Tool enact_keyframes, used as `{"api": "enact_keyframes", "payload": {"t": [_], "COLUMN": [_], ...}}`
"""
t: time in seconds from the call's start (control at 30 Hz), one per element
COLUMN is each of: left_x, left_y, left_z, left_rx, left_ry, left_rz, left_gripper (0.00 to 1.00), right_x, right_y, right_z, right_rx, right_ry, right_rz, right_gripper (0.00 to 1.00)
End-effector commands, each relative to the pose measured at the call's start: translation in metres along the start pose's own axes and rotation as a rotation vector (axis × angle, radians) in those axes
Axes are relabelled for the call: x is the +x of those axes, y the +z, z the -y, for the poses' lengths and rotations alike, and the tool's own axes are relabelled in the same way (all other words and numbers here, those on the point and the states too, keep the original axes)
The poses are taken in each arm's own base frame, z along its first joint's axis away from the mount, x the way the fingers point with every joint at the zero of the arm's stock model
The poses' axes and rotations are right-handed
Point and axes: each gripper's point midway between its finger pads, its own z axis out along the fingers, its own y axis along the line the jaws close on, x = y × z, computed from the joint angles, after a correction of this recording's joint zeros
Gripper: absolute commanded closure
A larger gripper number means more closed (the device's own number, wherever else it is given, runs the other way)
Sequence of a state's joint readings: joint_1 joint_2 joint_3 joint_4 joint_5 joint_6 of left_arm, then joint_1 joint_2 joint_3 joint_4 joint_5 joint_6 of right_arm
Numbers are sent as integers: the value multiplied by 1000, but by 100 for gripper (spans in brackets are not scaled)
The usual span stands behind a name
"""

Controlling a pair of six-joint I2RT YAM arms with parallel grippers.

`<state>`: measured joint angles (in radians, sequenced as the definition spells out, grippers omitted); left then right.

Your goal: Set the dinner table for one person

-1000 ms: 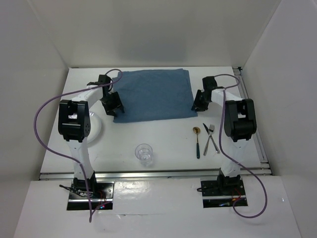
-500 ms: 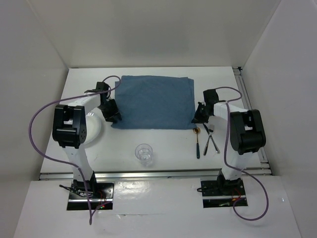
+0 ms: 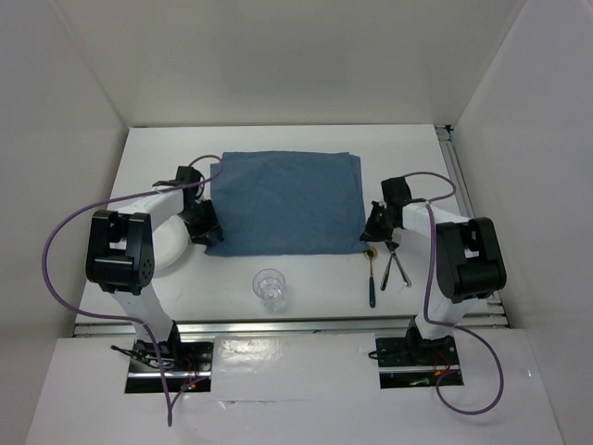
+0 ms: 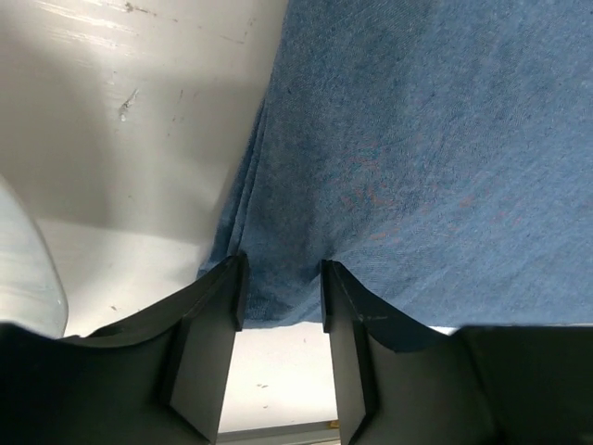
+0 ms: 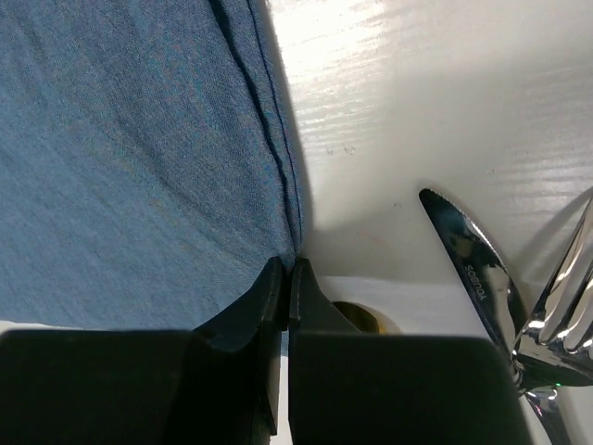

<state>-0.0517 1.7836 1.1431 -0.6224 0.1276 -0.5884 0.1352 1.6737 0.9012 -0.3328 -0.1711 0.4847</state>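
Observation:
The dinner table [image 3: 315, 273] is a white top with a blue cloth placemat [image 3: 285, 199] spread on its middle. My left gripper [image 3: 206, 227] is at the cloth's near left corner. In the left wrist view its jaws stand open [image 4: 282, 292], and the placemat's [image 4: 417, 139] near edge lies between the fingertips. My right gripper [image 3: 373, 225] is at the near right corner. In the right wrist view it [image 5: 287, 269] is shut, with the placemat's [image 5: 130, 158] hem running into the tips.
A white plate [image 3: 170, 246] lies left of the cloth, under the left arm. A clear glass [image 3: 270, 287] stands near the front. A spoon [image 3: 371, 269], knife [image 5: 468, 264] and fork [image 3: 398, 264] lie right of the cloth. A metal rail [image 3: 296, 324] runs along the near edge.
Both grippers have moved toward the near edge, and the placemat has slid nearer with them. The right gripper has shut at the cloth's corner.

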Motion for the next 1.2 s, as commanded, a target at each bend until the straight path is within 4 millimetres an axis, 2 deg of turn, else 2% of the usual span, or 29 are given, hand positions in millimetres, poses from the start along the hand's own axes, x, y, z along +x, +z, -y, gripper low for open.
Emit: {"api": "enact_keyframes", "payload": {"t": [0.0,0.07,0.1,0.17,0.2,0.23,0.3,0.33,0.37,0.4,0.47,0.5,0.53,0.57,0.6,0.63,0.7,0.73,0.83,0.87,0.93,1.07,1.17], "left_x": [-6,-9,-16,-15,-23,-22,-30,-41,-43,-54,-60,-70,-75,-76,-82,-74,-72,-60,-42,-37,-24,-7,-2], "left_y": [-15,-21,-26,-35,-45,-51,-70,-84,-95,-111,-127,-140,-147,-148,-160,-154,-157,-156,-152,-149,-141,-129,-121], "left_z": [10,15,20,24,29,33,39,45,43,48,46,33,26,13,-11,-30,-66,-80,-101,-105,-123,-130,-143], "left_rx": [11,13,24,19,27,30,43,53,33,39,16,-12,-21,-38,-71,-110,-153,-163,-114,-111,-137,-108,-121], "left_ry": [4,16,20,31,35,53,58,71,69,72,68,16,-21,-65,-184,-253,-429,-477,-591,-622,-697,-766,-780], "left_rz": [41,56,75,80,112,113,153,194,217,263,310,358,385,394,436,419,448,446,427,418,398,342,345], "left_gripper": [45,44,42,37,34,28,24,21,18,18,20,20,21,21,23,23,23,17,14,7,5,4,4], "right_x": [16,16,11,4,-7,-13,-26,-38,-46,-48,-63,-65,-72,-70,-73,-74,-71,-71,-65,-64,-62,-53,-50], "right_y": [-5,-8,-11,-14,-20,-23,-30,-36,-40,-43,-54,-60,-67,-67,-73,-76,-79,-79,-79,-80,-81,-79,-80], "right_z": [12,11,8,3,-4,-8,-17,-29,-34,-41,-56,-62,-71,-69,-77,-78,-84,-84,-87,-88,-86,-87,-91], "right_rx": [54,54,44,37,23,17,3,-16,-26,-34,-60,-69,-81,-77,-92,-96,-115,-115,-126,-134,-133,-140,-157], "right_ry": [-17,-17,-30,-33,-48,-50,-63,-76,-88,-99,-113,-122,-134,-133,-143,-144,-156,-156,-164,-165,-165,-172,-182], "right_rz": [-30,-30,-13,0,25,36,61,86,106,109,145,152,181,174,190,198,196,196,187,182,180,162,162], "right_gripper": [100,100,100,97,89,83,70,60,49,45,33,31,28,25,22,22,21,19,18,16,16,15,15]}}
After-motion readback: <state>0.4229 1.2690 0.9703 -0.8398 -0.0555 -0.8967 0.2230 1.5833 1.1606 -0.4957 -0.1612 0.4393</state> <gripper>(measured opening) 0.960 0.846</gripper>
